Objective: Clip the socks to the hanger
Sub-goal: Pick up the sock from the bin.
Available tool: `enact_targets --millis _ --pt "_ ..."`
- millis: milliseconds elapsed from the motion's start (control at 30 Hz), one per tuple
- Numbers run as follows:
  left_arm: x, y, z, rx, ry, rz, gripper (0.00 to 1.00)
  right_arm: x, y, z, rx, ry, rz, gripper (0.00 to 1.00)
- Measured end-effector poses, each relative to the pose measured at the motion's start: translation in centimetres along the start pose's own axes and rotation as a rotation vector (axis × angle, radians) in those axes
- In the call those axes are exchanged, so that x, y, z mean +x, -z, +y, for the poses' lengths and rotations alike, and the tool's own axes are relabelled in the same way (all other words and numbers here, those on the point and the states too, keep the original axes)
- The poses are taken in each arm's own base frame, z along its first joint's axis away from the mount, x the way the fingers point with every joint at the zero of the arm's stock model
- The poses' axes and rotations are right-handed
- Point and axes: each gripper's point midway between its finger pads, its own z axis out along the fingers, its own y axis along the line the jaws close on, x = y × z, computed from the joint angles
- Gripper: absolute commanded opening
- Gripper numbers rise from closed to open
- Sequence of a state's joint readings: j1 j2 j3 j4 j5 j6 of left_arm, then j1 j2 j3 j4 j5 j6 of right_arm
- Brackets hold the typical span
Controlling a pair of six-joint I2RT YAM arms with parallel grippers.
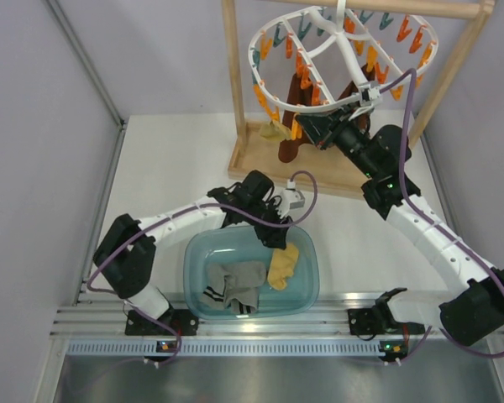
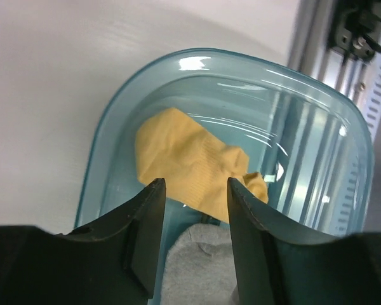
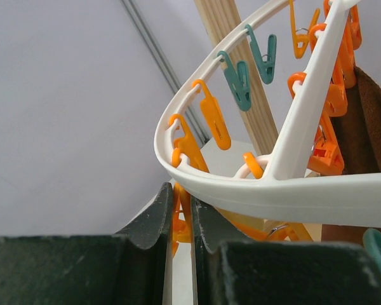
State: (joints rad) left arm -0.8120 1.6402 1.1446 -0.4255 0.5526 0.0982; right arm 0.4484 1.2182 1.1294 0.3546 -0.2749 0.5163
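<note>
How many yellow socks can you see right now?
2. One yellow sock lies in the blue tub, beside the grey socks; a second yellow sock hangs under the hanger's left side. Others may be hidden.

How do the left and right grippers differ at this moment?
The left gripper hangs low over the tub; the right gripper is up at the hanger. Left fingers stand apart, empty, above the yellow sock; right fingers pinch an orange clip. Both have dark fingers.
</note>
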Motion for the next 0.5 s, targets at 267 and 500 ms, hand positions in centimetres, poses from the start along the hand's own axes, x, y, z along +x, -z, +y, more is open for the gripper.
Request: enact_targets --millis 267,500 --pt "0.9 3.2 -6.6 0.113 -0.54 -0.052 0.59 0.1 0.1 -0.2 0.005 0.001 0.001 0.0" --pt "8.9 0.1 -9.1 0.144 -0.857 0.029 0.61 0.1 0.1 -0.3 0.004 0.006 0.002 0.0"
